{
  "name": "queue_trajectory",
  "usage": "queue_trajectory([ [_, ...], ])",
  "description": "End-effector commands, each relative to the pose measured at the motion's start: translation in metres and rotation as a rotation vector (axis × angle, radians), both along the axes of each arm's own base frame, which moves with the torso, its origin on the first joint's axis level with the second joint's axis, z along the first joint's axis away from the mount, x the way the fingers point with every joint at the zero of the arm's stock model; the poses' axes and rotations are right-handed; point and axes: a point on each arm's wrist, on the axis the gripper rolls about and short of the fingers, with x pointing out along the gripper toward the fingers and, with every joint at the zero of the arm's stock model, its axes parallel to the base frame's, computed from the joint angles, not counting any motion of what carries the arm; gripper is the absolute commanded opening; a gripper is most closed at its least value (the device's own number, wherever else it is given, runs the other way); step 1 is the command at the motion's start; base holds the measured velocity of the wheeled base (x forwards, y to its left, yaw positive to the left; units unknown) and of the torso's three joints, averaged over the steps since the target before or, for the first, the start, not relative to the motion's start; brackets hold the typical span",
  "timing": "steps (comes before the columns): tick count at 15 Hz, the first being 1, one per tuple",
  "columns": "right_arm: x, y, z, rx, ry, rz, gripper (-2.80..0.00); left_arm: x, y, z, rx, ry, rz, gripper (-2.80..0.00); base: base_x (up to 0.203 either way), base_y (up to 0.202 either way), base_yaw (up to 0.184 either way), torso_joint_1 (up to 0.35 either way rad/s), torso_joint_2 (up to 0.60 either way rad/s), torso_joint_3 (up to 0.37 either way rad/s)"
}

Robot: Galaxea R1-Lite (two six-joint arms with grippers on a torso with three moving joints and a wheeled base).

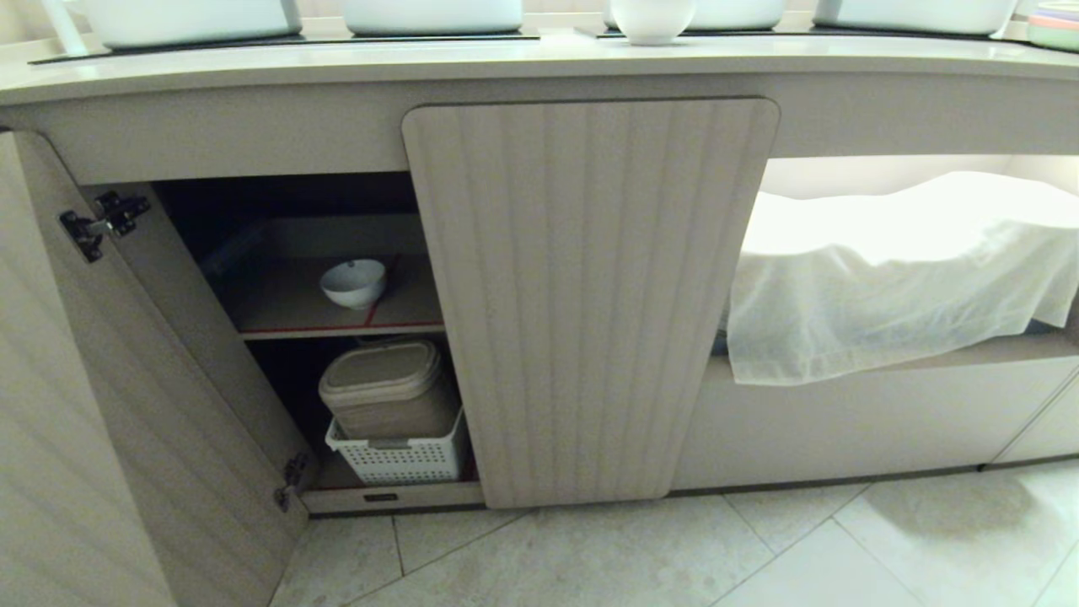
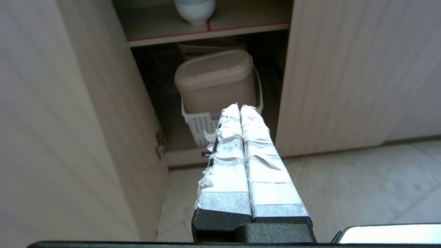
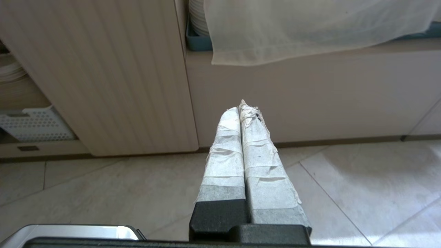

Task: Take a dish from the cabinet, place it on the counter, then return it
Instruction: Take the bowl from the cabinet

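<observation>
cabinet (image 1: 590, 295) left door swung open, white dish (image 1: 353, 282) on red-edged shelf, lidded bin in white basket (image 1: 405, 459) below, counter (image 1: 539, 63) above, white cloth (image 1: 893, 270) right

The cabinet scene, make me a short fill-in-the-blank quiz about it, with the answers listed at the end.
1. The small white bowl sits on the cabinet shelf edged with a ____ line.
2. Below that shelf, the beige lidded container stands in a white ____.
3. The open compartment right of the shut middle door is draped with a white ____.
4. The left pincer and the right pincer are both ____, holding nothing.

Missing words: red; basket; cloth; shut
</observation>
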Motion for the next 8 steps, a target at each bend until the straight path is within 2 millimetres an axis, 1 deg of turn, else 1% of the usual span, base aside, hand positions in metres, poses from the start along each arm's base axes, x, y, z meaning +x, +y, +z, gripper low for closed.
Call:
queue_trajectory([
  [1, 0.0000, 0.0000, 0.0001, 0.000, -0.001, 0.000, -2.80, 0.0001, 0.0000, 0.0001, 0.000, 0.000, -0.001, -2.80, 0.198, 0.000, 0.002, 0.002, 0.00, 0.003],
  [8, 0.0000, 0.0000, 0.0000, 0.000, 0.000, 0.000, -2.80, 0.0001, 0.0000, 0.0001, -0.001, 0.000, -0.001, -2.80, 0.198, 0.000, 0.002, 0.002, 0.00, 0.001],
])
